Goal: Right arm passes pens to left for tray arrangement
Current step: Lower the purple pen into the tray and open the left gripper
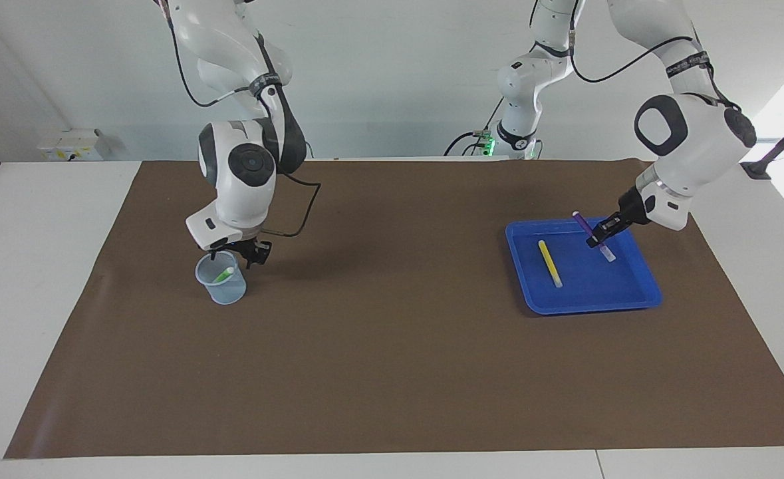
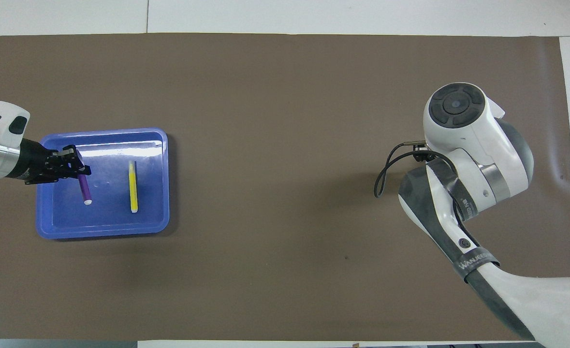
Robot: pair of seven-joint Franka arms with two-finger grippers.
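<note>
While left hand (image 1: 596,239) grips purple pen (image 1: 585,225) over tray (image 1: 644,283) — right hand (image 1: 244,253) at cup (image 1: 221,285), grip can't tell

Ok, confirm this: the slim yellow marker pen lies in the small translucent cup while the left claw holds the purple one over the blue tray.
No: the facing view shows the slim yellow marker pen lying in the shallow blue plastic tray; the rest holds.

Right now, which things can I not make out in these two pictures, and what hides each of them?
1. Overhead view: the translucent cup and the green pen in it are hidden under the right arm, and so is the right claw.
2. Both views: the left claw holds the purple pen over the tray. Whether the pen's whitish end touches the tray is too small to tell.
</note>
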